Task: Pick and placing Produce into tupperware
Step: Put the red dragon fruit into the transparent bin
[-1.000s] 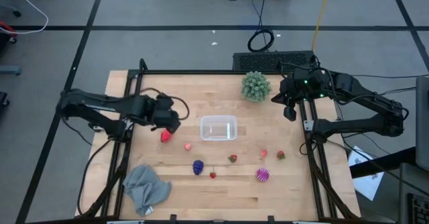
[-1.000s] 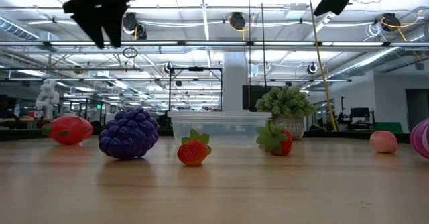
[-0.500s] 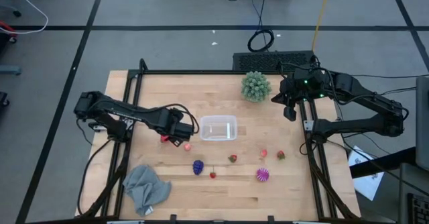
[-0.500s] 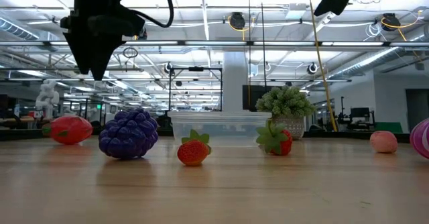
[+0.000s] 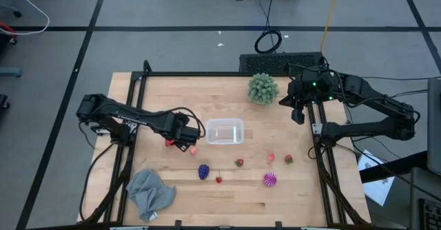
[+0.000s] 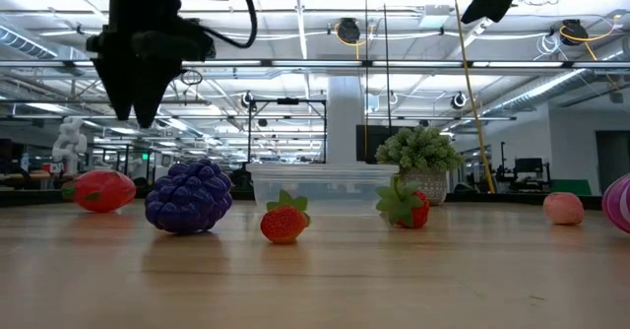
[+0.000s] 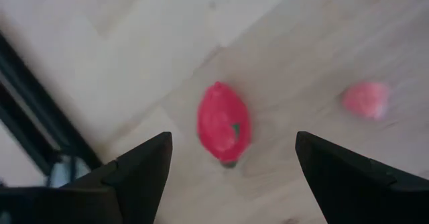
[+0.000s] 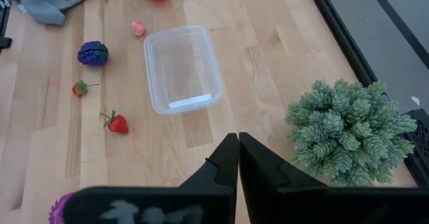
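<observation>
My left gripper (image 5: 180, 135) (image 7: 232, 140) hangs open above the table's left half. Its two fingers stand on either side of a red toy fruit (image 7: 223, 123) (image 5: 169, 142) lying on the wood below, touching nothing. A small pink piece (image 7: 365, 100) (image 5: 193, 149) lies just beside the red fruit. The clear tupperware (image 5: 224, 131) (image 8: 182, 68) stands empty mid-table. Nearer the front lie a purple fruit (image 5: 204, 171), small strawberries (image 5: 219, 180) (image 5: 239, 162) and a striped magenta piece (image 5: 269, 180). My right gripper (image 5: 300, 113) (image 8: 238, 143) waits shut, high near the far right.
A green potted plant (image 5: 262, 88) sits at the far edge, close to my right gripper. A grey cloth (image 5: 150, 192) lies crumpled at the near left corner. Another pink piece (image 5: 271, 158) and a strawberry (image 5: 288, 159) lie right of the container. Black frame rails (image 5: 131, 113) border the table.
My left gripper has moved toward the near edge and a little to the right, and has come down, stopping above the red fruit. Over the last half second it has barely shifted. No fruit has moved.
</observation>
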Robot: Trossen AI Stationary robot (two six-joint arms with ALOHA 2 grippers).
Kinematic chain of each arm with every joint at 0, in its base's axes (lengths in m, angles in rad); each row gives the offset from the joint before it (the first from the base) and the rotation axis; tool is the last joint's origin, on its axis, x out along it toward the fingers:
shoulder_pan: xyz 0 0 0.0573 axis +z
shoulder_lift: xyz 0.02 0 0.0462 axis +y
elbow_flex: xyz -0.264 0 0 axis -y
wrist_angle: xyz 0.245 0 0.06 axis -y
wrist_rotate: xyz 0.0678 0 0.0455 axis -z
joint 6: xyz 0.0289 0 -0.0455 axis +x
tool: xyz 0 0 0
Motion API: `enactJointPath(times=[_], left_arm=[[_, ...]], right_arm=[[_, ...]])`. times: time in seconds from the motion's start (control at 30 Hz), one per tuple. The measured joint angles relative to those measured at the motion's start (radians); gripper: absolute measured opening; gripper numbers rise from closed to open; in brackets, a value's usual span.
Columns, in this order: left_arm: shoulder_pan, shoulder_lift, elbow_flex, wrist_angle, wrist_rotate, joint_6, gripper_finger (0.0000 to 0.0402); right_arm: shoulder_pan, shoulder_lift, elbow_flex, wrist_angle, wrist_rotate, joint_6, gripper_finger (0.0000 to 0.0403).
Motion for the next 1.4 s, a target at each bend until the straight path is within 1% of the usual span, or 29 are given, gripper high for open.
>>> enactJointPath(times=[0.13, 0.27, 0.5, 0.7, 1.1, 1.27, 1.4], left_arm=[[0.0, 0.0, -0.072, 0.0, 0.032, -0.036, 0.0324], [0.0, 0.0, -0.145, 0.053, 0.062, -0.06, 0.0324], [0.01, 0.0, -0.216, 0.209, 0.071, -0.058, 0.0324], [0.031, 0.0, -0.268, 0.305, 0.074, -0.053, 0.0324], [0.043, -0.001, -0.311, 0.359, 0.073, -0.053, 0.0324], [0.046, -0.001, -0.328, 0.432, 0.063, -0.033, 0.0324], [0.051, -0.001, -0.329, 0.442, 0.038, -0.026, 0.0324]], right_arm=[[0.0, 0.0, 0.0, 0.0, -0.001, 0.0, 0.0004], [0.0, 0.0, 0.0, 0.0, -0.001, 0.0, 0.0004], [0.0, 0.0, 0.0, 0.023, -0.001, 0.0, 0.0004], [0.0, 0.0, 0.0, 0.051, -0.001, 0.0, 0.0004], [0.0, 0.0, 0.0, 0.052, -0.001, 0.0, 0.0004], [0.0, 0.0, 0.0, 0.052, -0.001, 0.0, 0.0004], [0.0, 0.0, 0.0, 0.052, -0.001, 0.018, 0.0004]])
